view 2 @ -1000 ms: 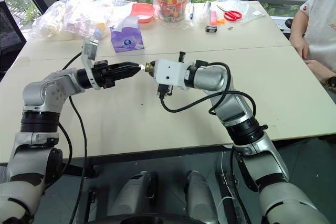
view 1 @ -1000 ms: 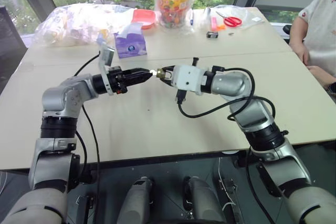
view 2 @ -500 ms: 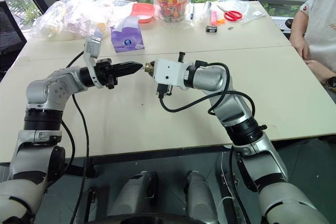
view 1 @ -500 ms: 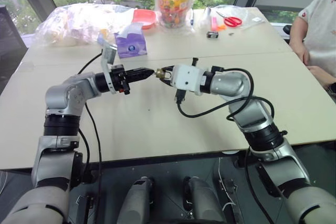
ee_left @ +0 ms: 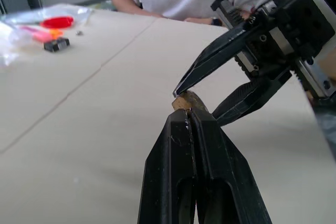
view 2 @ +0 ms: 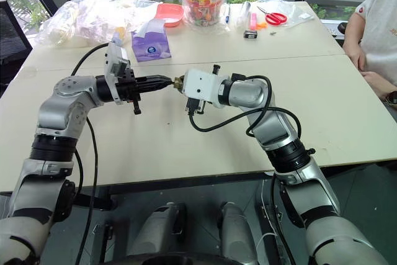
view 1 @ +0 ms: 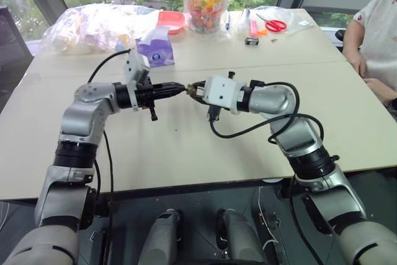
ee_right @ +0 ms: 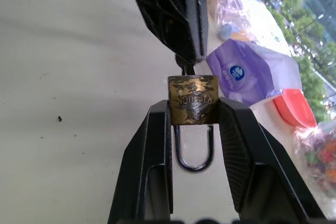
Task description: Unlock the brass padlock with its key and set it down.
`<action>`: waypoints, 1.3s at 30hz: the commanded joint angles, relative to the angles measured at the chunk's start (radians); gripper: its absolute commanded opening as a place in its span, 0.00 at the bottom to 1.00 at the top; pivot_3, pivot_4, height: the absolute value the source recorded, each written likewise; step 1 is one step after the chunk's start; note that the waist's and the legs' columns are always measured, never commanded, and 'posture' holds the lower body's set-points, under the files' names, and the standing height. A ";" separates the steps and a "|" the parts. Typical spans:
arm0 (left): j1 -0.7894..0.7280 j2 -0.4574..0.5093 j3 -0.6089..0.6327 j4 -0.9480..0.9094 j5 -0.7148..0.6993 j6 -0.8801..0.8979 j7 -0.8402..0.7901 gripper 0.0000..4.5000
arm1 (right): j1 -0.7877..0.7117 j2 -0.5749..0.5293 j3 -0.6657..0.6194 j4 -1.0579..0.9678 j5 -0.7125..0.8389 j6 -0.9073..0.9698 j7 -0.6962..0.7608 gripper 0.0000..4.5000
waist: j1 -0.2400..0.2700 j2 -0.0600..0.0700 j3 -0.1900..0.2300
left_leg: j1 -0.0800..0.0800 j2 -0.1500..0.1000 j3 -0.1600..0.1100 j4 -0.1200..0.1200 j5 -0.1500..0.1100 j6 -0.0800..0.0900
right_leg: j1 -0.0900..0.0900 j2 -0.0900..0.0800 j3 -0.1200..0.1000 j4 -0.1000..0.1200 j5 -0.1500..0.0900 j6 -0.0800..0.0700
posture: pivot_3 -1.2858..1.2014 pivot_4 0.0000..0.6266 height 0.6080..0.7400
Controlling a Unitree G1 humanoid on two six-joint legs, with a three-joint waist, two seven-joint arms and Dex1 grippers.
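Two grippers meet tip to tip above the table (view 1: 186, 147).

The right gripper (ee_right: 192, 109) reaches level toward the left, fingers clamped on the brass padlock (ee_right: 192, 99), shackle hanging between them. The left gripper (ee_left: 189, 121) points level at the lock's keyway, fingers pressed together. The key is hidden at their tips, too small to make out.

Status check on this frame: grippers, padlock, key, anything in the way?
Right gripper shut on the brass padlock, held above the table, shackle toward the wrist. Left gripper shut at the padlock's keyhole end; key itself hidden. Nothing blocking.
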 commanded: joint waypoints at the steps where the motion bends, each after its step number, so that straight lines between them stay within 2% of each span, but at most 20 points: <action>1: 0.017 0.000 -0.039 -0.031 0.070 -0.140 -0.014 0.00 | -0.029 0.016 -0.031 -0.074 0.050 0.023 0.003 0.15 | 0.000 0.000 0.000 | 0.000 0.000 0.000 0.000 0.000 0.000 | 0.000 0.000 0.000 0.000 0.000 0.000 | 0.52 0.24 1.00; 3: 0.008 0.008 -0.049 -0.012 0.086 -0.120 -0.014 0.00 | -0.032 0.014 -0.030 -0.074 0.054 0.028 0.003 0.15 | 0.000 0.000 0.000 | -0.001 0.000 0.000 0.000 0.000 0.000 | -0.001 0.000 0.000 0.000 0.000 0.000 | 0.52 0.24 1.00; 8: -0.091 0.016 0.043 0.077 -0.091 0.293 0.005 0.00 | -0.041 0.002 -0.010 -0.068 0.023 -0.013 -0.013 0.15 | 0.000 0.000 0.000 | -0.003 0.000 -0.001 0.003 0.000 0.001 | -0.001 0.001 -0.001 0.001 0.001 0.003 | 0.52 0.24 1.00; 12: -0.139 0.031 0.094 0.120 -0.171 0.430 0.003 0.28 | -0.044 -0.015 0.010 -0.057 -0.021 -0.073 -0.031 0.15 | -0.005 0.000 0.000 | -0.005 0.000 -0.001 0.007 -0.001 0.003 | -0.002 0.002 -0.001 0.002 0.002 0.004 | 0.52 0.24 1.00; 13: -0.148 0.032 0.100 0.129 -0.178 0.449 0.006 0.28 | -0.045 -0.018 0.012 -0.054 -0.032 -0.087 -0.034 0.15 | -0.004 0.000 0.000 | -0.005 0.000 -0.001 0.007 -0.001 0.003 | -0.002 0.002 -0.001 0.002 0.002 0.005 | 0.52 0.24 1.00; 27: -0.128 0.030 0.085 0.041 -0.241 0.523 -0.060 0.28 | -0.052 -0.027 0.026 -0.016 -0.104 -0.160 -0.057 0.15 | -0.002 0.000 0.000 | -0.006 0.001 -0.001 0.011 -0.002 0.003 | -0.001 0.002 -0.001 0.002 0.000 0.001 | 0.52 0.24 1.00; 39: -0.144 -0.024 0.038 0.098 -0.177 0.461 -0.024 0.28 | -0.059 -0.011 0.029 -0.015 -0.116 -0.168 -0.063 0.15 | -0.001 0.000 0.000 | -0.006 0.000 -0.001 0.011 -0.002 0.003 | -0.001 0.002 -0.001 0.002 0.000 0.001 | 0.52 0.24 1.00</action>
